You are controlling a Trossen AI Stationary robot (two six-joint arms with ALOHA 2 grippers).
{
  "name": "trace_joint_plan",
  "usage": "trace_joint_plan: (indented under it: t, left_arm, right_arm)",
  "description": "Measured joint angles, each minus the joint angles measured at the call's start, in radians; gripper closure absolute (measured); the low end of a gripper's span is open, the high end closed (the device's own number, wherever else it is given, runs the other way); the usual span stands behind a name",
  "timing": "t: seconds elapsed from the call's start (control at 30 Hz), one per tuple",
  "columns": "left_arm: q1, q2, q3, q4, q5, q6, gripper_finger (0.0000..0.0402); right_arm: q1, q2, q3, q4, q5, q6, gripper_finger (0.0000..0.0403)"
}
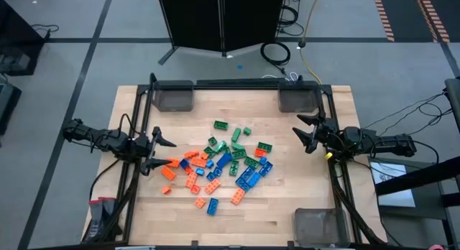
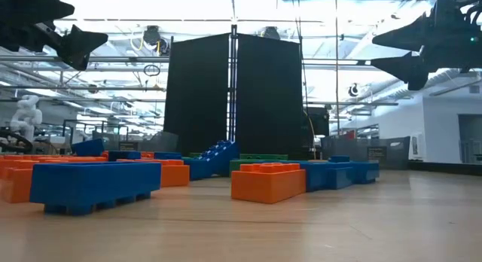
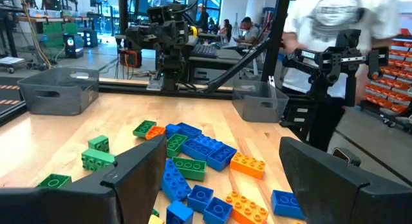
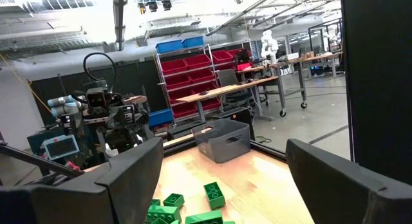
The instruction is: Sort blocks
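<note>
The blocks (image 1: 223,164) lie loose in a heap on the middle of the wooden table (image 1: 287,200), orange ones mostly to the left, green at the far side, blue to the right. My left gripper (image 1: 171,153) stands open at the heap's left edge and points toward it, above the table (image 2: 79,44). Blue, green and orange blocks (image 3: 199,153) show beyond its fingers (image 3: 129,179). My right gripper (image 1: 297,126) stands open to the right of the heap, raised (image 2: 403,55), and faces green blocks (image 4: 193,208). Neither holds anything.
Three clear grey bins stand at the table's corners: far left (image 1: 175,98), far right (image 1: 298,99) and near right (image 1: 318,225). A black frame (image 1: 144,121) runs along the table's sides. A person (image 3: 335,18) stands beyond the table's right side.
</note>
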Motion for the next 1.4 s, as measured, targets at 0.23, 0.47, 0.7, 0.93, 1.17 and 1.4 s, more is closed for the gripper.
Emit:
trace_joint_plan:
  t: [0.23,0.47,0.7,0.93,1.17,1.4]
  left_arm:
    - [0.000,0.000,0.000,0.000,0.000,0.000,0.0098]
    - [0.000,0.000,0.000,0.000,0.000,0.000,0.0098]
    - [0.000,0.000,0.000,0.000,0.000,0.000,0.0098]
    - [0.000,0.000,0.000,0.000,0.000,0.000,0.0098]
    - [0.000,0.000,0.000,0.000,0.000,0.000,0.0098]
    - [0.000,0.000,0.000,0.001,0.000,0.000,0.0098]
  right_arm:
    - [0.000,0.000,0.000,0.000,0.000,0.000,0.0078]
    - [0.000,0.000,0.000,0.002,0.002,0.000,0.0078]
    - [0.000,0.000,0.000,0.005,0.000,0.000,0.0078]
    - [0.000,0.000,0.000,0.009,0.000,0.120,0.0078]
    - [0.000,0.000,0.000,0.025,-0.002,0.233,0.0078]
    - [0.000,0.000,0.000,0.180,0.101,0.240,0.0078]
